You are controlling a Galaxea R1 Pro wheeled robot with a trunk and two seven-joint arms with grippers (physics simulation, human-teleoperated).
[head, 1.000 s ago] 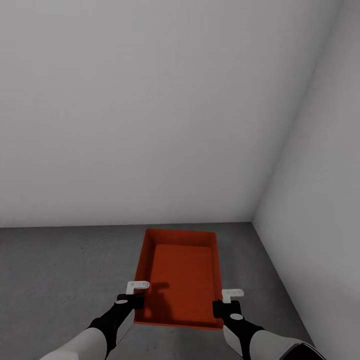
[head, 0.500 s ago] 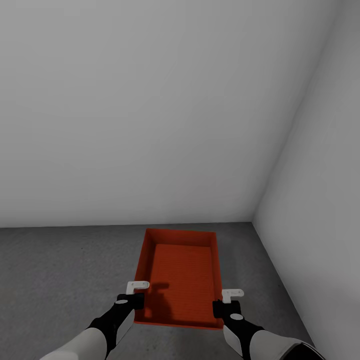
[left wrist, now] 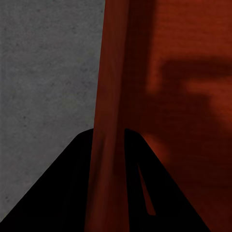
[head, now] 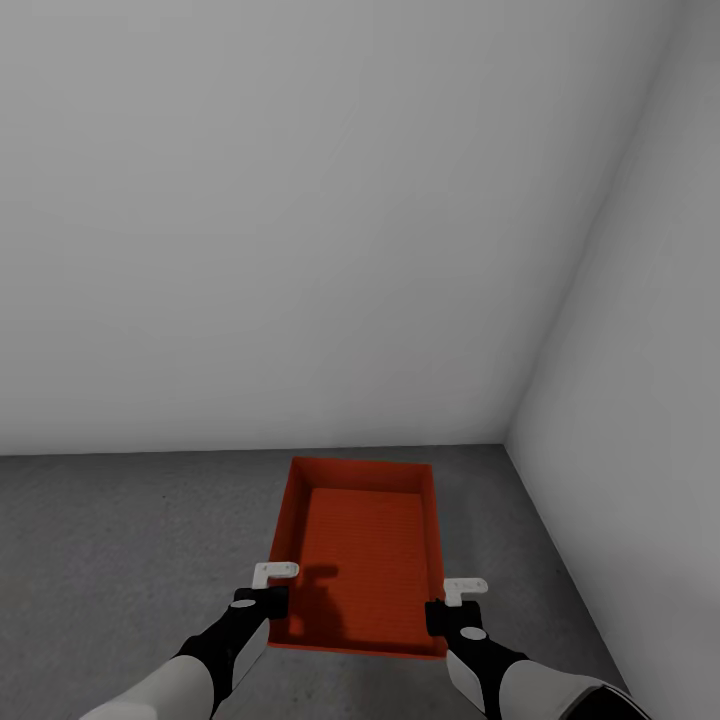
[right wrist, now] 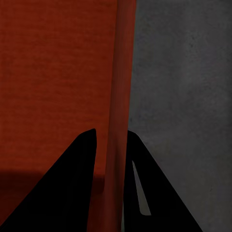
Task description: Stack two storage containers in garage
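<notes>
Back wall [head: 300, 220]: plain, pale white-grey, unmarked, spanning most of the head view; brighter toward the upper part, dimmer lower down.

Side wall [head: 650, 380]: same plain white-grey finish, standing at the right, meeting the back wall in a vertical corner seam.

No fittings, markings or openings can be made out on either wall.

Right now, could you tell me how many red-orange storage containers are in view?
1. The storage container is over the concrete floor near the wall corner, its side walls pinched by the left gripper and right gripper. A second nested inside cannot be ruled out.
</notes>
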